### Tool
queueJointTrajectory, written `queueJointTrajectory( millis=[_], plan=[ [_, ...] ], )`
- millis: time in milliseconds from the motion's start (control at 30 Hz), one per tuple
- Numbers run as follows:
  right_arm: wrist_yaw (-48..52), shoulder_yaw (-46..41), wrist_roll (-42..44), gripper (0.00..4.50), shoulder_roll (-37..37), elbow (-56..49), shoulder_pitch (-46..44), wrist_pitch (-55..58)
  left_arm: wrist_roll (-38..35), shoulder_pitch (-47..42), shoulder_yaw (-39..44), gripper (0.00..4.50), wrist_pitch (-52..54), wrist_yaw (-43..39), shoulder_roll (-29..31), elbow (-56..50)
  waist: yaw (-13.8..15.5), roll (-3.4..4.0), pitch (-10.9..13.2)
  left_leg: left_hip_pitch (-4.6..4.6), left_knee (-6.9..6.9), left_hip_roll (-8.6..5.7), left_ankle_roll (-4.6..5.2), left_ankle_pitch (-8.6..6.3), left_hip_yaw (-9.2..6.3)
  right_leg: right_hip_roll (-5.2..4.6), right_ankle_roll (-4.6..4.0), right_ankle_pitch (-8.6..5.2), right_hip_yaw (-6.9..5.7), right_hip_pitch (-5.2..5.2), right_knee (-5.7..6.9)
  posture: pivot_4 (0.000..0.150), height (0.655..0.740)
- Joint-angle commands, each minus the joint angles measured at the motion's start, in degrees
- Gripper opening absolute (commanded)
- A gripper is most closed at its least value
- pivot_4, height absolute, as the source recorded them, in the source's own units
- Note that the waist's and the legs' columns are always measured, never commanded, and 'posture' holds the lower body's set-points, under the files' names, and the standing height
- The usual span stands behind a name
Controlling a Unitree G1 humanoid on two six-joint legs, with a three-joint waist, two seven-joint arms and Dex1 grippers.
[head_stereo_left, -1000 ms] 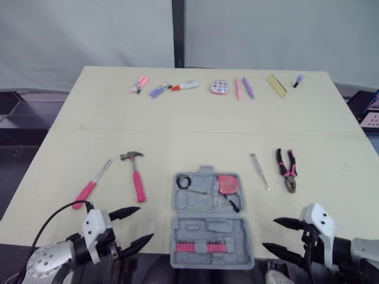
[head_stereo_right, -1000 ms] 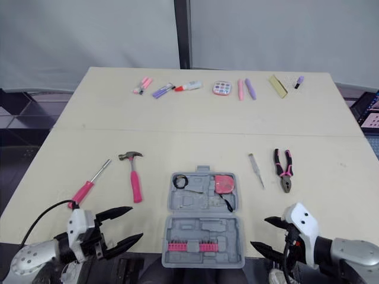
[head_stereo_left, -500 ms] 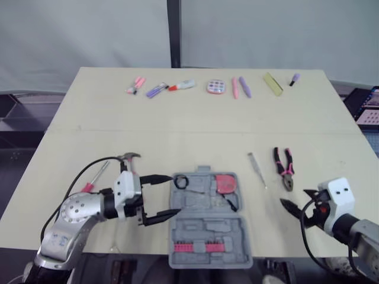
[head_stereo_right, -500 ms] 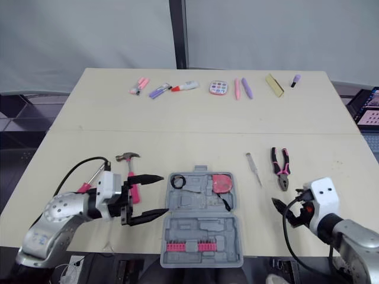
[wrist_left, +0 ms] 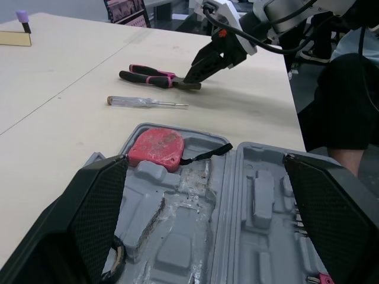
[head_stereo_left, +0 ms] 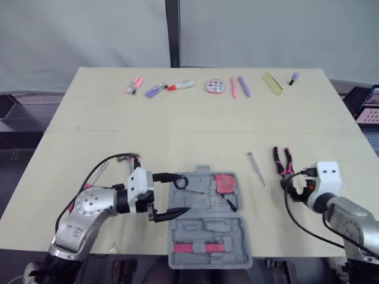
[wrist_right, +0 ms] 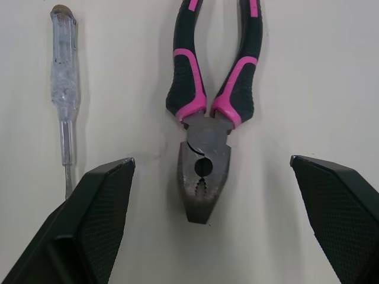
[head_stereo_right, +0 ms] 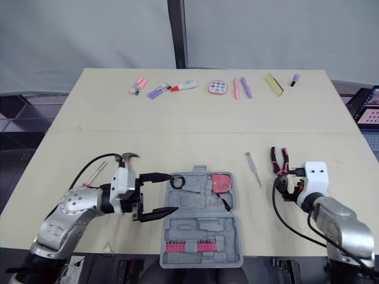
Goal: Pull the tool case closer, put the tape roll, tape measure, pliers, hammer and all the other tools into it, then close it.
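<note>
The grey tool case (head_stereo_left: 207, 228) lies open near the table's front edge. A red tape measure (head_stereo_left: 225, 183) and a black tape roll (head_stereo_left: 180, 180) rest in its far half. My left gripper (head_stereo_left: 180, 192) is open at the case's left side, its fingers (wrist_left: 89, 207) reaching over the far-left corner. Pink-handled pliers (wrist_right: 204, 118) lie to the right of the case, and my right gripper (head_stereo_left: 291, 188) stands open just in front of their nose. A clear-handled screwdriver (head_stereo_left: 258, 170) lies between pliers and case. The hammer's head (head_stereo_right: 127, 157) and a pink-handled screwdriver (head_stereo_right: 98, 171) show behind my left arm.
Small pens, markers, a round palette (head_stereo_left: 215, 87) and a yellow card (head_stereo_left: 272, 83) line the table's far edge. Bare tabletop (head_stereo_left: 195, 133) spans the middle. A black cable (head_stereo_right: 95, 163) loops over my left arm.
My left gripper came up from just inside the front edge and moved right to the case's left side. My right gripper moved forward to the pliers' nose. The camera shifted slightly.
</note>
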Motion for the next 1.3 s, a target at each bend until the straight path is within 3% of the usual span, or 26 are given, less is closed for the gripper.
queueJointTrajectory(
  millis=[33, 833, 933, 1100, 1300],
  plan=[
    [-1.8, 0.2, -0.7, 4.45, 1.0, 1.3, -1.8, 0.0, 0.2, 0.6, 0.6, 4.5, -0.6, 0.7, 0.0, -1.6, 0.0, 0.02, 0.0, 0.0, 0.0, -0.01, 0.0, 0.0, -0.01, 0.0, 0.0, 0.0, 0.01, 0.0, 0.02, 0.15, 0.7134],
    [-3.6, 2.8, -3.9, 4.45, 3.6, 10.5, -6.4, -3.8, 1.5, 1.8, -0.3, 4.5, -2.6, 1.7, -0.8, -1.2, -0.1, 0.05, 0.0, 0.01, 0.04, -0.03, 0.0, 0.0, -0.01, -0.01, 0.0, 0.0, 0.06, -0.1, 0.2, 0.15, 0.7134],
    [-3.6, 2.6, -3.9, 3.54, 3.6, 10.4, -6.3, -3.6, 1.7, 2.1, -0.3, 4.5, -3.1, 1.5, -0.9, -0.9, -0.1, 0.05, 0.0, 0.01, 0.04, -0.03, 0.0, 0.0, -0.01, -0.01, 0.0, 0.0, 0.07, -0.1, 0.19, 0.15, 0.7134],
    [-3.7, 2.3, -4.1, 1.09, 3.8, 10.2, -6.2, -3.5, 2.0, 2.2, -0.5, 4.5, -4.0, 1.1, -1.1, -0.1, -0.1, 0.05, 0.0, 0.01, 0.03, -0.02, 0.0, 0.0, -0.01, -0.01, 0.0, 0.0, 0.07, -0.11, 0.19, 0.15, 0.7134],
    [-3.6, 2.4, -4.2, 0.97, 3.8, 10.4, -6.5, -3.7, 2.5, 2.4, -0.8, 4.5, -5.1, 0.8, -1.5, 0.8, -0.1, 0.05, 0.0, 0.01, 0.03, -0.02, 0.0, 0.0, -0.01, -0.01, 0.0, 0.0, 0.07, -0.11, 0.19, 0.15, 0.7134]
  ],
)
